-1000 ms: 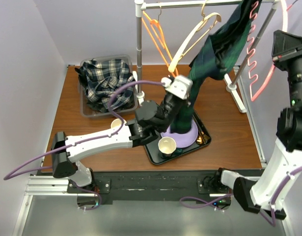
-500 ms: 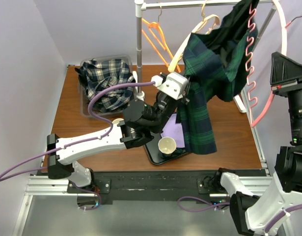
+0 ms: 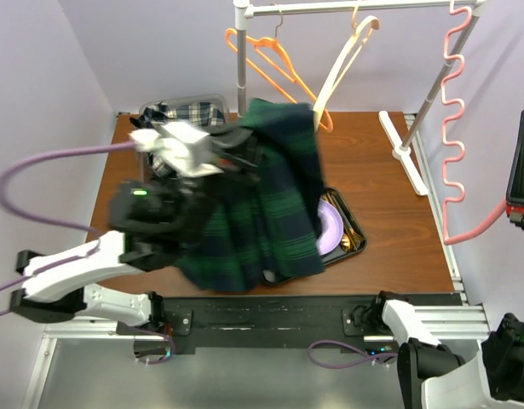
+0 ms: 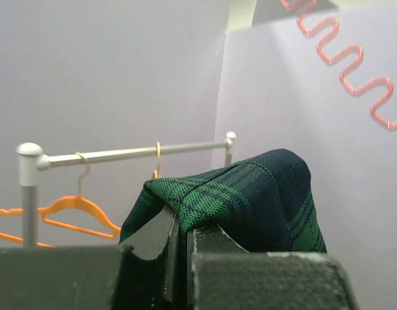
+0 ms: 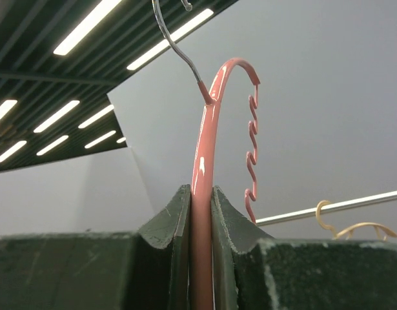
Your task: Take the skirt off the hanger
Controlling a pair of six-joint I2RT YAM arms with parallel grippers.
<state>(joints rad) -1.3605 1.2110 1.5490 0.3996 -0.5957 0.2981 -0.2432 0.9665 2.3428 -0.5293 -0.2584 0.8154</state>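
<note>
1. The skirt (image 3: 270, 200) is soft woven cloth in dark green and navy plaid. It is off the pink hanger (image 3: 453, 128) and hangs in loose folds from the left gripper, above the near left-centre of the wooden table (image 3: 381, 179). Its hem covers the left part of the tray (image 3: 354, 237).
2. The left gripper (image 4: 183, 223) is clenched on a thick fold of the skirt. Its black fingers (image 4: 153, 236) are pressed together, with the cloth bulging over them.
3. The pink hanger stands well to the right of the skirt. It is smooth and coated, with one side wavy and the other a long plain curve.
4. The right gripper (image 5: 201, 194) is clamped on the hanger's smooth pink bar, below its thin metal hook.
5. The tray is black, shallow and rectangular. A round purple plate (image 3: 331, 223) lies in it, partly hidden by the skirt.
6. A straight metal rail (image 3: 355, 7) crosses the far side. A thin orange hanger (image 3: 274, 64) and a rounded cream hanger (image 3: 342, 64) hang on it.
7. At the far left, a clear bin (image 3: 206, 100) holds crumpled cloth (image 3: 198, 111) in a paler plaid. It is mostly hidden behind the blurred arm.
</note>
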